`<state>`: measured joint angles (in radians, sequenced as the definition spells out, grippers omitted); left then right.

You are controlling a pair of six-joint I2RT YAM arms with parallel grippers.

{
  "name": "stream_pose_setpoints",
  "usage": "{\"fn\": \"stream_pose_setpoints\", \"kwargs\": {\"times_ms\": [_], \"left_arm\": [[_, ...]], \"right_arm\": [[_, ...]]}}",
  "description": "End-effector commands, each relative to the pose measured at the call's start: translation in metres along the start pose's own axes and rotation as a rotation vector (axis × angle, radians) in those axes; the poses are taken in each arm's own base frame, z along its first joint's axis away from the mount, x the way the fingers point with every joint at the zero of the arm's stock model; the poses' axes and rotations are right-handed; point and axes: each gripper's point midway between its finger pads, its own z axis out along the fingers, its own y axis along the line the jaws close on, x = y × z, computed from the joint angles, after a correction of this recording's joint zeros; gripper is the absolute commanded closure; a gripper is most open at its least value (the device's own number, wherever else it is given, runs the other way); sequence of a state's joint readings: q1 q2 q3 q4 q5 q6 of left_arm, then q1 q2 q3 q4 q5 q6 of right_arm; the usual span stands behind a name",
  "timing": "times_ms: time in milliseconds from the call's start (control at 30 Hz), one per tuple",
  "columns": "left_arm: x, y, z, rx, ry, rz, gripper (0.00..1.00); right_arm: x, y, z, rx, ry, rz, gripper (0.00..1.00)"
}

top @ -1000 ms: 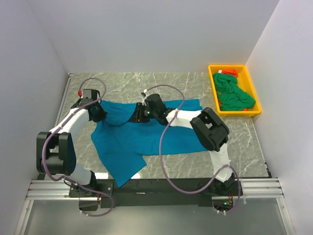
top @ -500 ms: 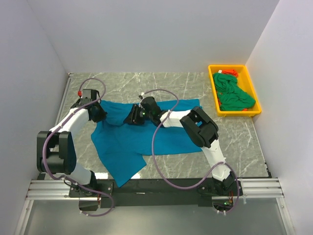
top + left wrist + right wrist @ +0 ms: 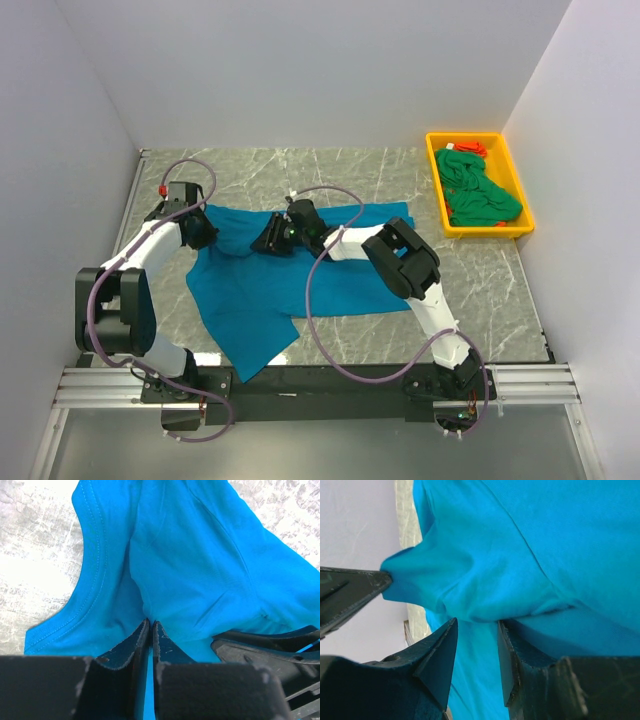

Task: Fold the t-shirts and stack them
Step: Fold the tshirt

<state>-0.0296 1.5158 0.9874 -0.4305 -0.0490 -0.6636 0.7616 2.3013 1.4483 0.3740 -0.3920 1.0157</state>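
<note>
The teal-blue t-shirt (image 3: pixel 300 280) lies spread on the marble table, with one part hanging over the near edge. My left gripper (image 3: pixel 205 230) is shut on a raised fold of it near the neckline (image 3: pixel 150 622). My right gripper (image 3: pixel 272 238) is close beside the left one, low over the same cloth. Its jaws (image 3: pixel 476 625) stand open, with the bulging fold just ahead of the fingertips (image 3: pixel 451 627) and nothing clamped. A bright green t-shirt (image 3: pixel 478 195) and a small red-orange piece (image 3: pixel 472 149) lie in the bin.
The yellow bin (image 3: pixel 436 175) sits at the far right against the wall. White walls close in the table on the left, back and right. Purple cables loop over both arms. The other arm's black finger (image 3: pixel 265 645) shows at the lower right of the left wrist view.
The right gripper has slid left across the shirt toward the left gripper and opened a little wider. The left gripper has kept its pinch and stayed in place.
</note>
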Motion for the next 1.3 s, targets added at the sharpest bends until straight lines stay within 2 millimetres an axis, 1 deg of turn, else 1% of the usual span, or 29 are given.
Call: {"fn": "stream_pose_setpoints", "kwargs": {"times_ms": [0,267,300,367,400,467,500,533,667,800,867,900,1000,1033,1067,1100,1167,1200,1267], "left_arm": [[-0.012,-0.009,-0.007,0.044,-0.038,0.020,0.88],[-0.011,-0.011,-0.006,0.055,-0.032,0.024,0.87],[-0.011,-0.011,-0.006,0.056,-0.029,0.024,0.87],[-0.009,-0.011,-0.005,0.054,-0.023,0.024,0.87],[-0.008,-0.011,-0.004,0.053,-0.020,0.025,0.87],[-0.008,-0.011,-0.003,0.055,-0.017,0.024,0.87],[-0.008,-0.011,-0.003,0.057,-0.014,0.024,0.87],[-0.007,-0.011,-0.003,0.056,-0.013,0.026,0.87],[-0.006,-0.011,0.000,0.052,-0.008,0.025,0.86],[-0.008,-0.012,0.003,0.048,-0.001,0.019,0.86],[-0.011,-0.015,0.004,0.043,0.003,0.008,0.86],[-0.018,-0.020,0.003,0.053,-0.007,0.005,0.86],[-0.023,-0.024,0.007,0.050,-0.003,-0.009,0.86],[-0.029,-0.028,0.010,0.051,-0.006,-0.010,0.86],[-0.031,-0.030,0.012,0.051,-0.004,-0.010,0.86],[-0.039,-0.036,0.010,0.057,-0.013,-0.009,0.86],[-0.040,-0.037,0.019,0.044,0.002,-0.007,0.86],[-0.048,-0.042,0.019,0.048,-0.010,-0.009,0.86],[-0.050,-0.043,0.027,0.037,0.001,-0.008,0.86]], "right_arm": [[-0.015,0.024,0.009,-0.060,-0.047,-0.016,0.55],[-0.024,0.037,0.010,-0.084,-0.065,-0.047,0.55],[-0.029,0.040,0.010,-0.089,-0.075,-0.054,0.55],[-0.032,0.040,0.011,-0.084,-0.079,-0.065,0.55],[-0.037,0.041,0.012,-0.083,-0.090,-0.068,0.55],[-0.041,0.038,0.013,-0.068,-0.091,-0.066,0.55],[-0.044,0.042,0.014,-0.074,-0.095,-0.071,0.54],[-0.045,0.036,0.016,-0.060,-0.090,-0.067,0.54],[-0.050,0.031,0.021,-0.040,-0.090,-0.079,0.54],[-0.059,0.031,0.020,-0.033,-0.102,-0.093,0.53],[-0.064,0.031,0.017,-0.027,-0.115,-0.114,0.53],[-0.066,0.032,0.015,-0.018,-0.117,-0.123,0.53],[-0.076,0.035,0.011,0.001,-0.141,-0.163,0.52],[-0.076,0.031,0.011,0.020,-0.136,-0.165,0.52],[-0.080,0.033,0.010,0.022,-0.142,-0.180,0.52],[-0.081,0.028,0.010,0.039,-0.137,-0.183,0.51],[-0.083,0.026,0.008,0.052,-0.143,-0.214,0.52],[-0.086,0.031,0.004,0.050,-0.151,-0.231,0.51],[-0.086,0.028,-0.001,0.072,-0.148,-0.283,0.52]]}}
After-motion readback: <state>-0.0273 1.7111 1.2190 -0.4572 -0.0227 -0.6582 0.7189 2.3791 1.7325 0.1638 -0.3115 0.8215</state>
